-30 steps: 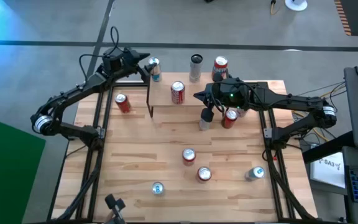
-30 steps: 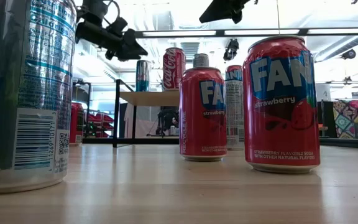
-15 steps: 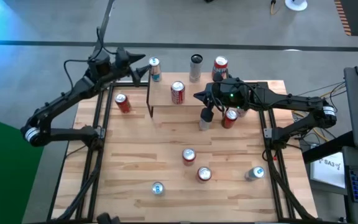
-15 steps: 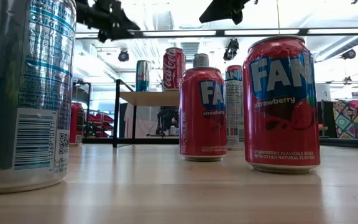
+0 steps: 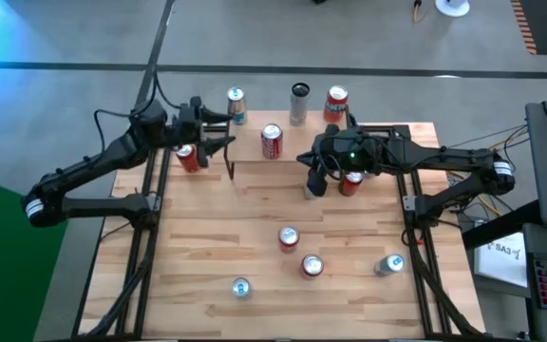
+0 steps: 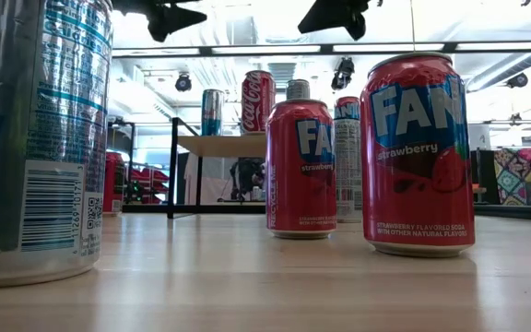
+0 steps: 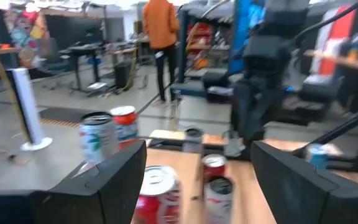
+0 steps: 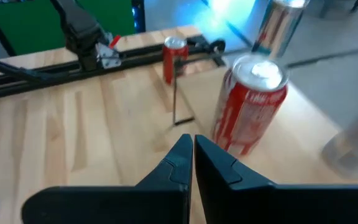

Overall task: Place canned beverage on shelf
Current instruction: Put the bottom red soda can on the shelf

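Canned beverage next in line looks to be the red can (image 5: 187, 158) on the bench (image 5: 254, 237), upright, directly below the left tool (image 5: 218, 142), which hangs spread & empty at the shelf's (image 5: 302, 144) left end. Shelf lies just to that tool's right, a Coca-Cola can (image 5: 272, 142) already on it. Right tool (image 5: 311, 185), clenched on nothing, sits farther off beside two cans at shelf's front; left arm is nearer.

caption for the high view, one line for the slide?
Overhead: left gripper open by the shelf's end, right gripper shut, a red can standing on the shelf.
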Available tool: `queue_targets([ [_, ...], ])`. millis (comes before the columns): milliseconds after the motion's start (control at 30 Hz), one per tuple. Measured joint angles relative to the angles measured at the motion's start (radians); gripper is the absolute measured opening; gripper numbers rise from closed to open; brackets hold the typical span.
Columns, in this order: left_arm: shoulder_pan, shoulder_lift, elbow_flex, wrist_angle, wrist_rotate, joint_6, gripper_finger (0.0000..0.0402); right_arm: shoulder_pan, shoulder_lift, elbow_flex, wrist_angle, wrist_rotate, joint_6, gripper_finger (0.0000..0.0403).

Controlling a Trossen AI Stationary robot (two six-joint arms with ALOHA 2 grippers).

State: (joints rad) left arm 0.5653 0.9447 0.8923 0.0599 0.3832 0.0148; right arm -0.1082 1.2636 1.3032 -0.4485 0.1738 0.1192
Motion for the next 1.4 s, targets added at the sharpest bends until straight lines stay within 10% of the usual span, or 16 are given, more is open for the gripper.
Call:
queue_targets([
  [567, -0.24, -0.115, -0.319, 0.488, -0.028, -0.298, 0.0275, 0.124, 0.0, 0.0, -0.276, -0.085, 0.342, 0.0009],
  [1400, -0.729, -0.067, -0.351, 0.505, -0.33, -0.214, 0.0275, 0.233, 0.138, 0.078, -0.861, -0.293, 0.855, 0.0009],
])
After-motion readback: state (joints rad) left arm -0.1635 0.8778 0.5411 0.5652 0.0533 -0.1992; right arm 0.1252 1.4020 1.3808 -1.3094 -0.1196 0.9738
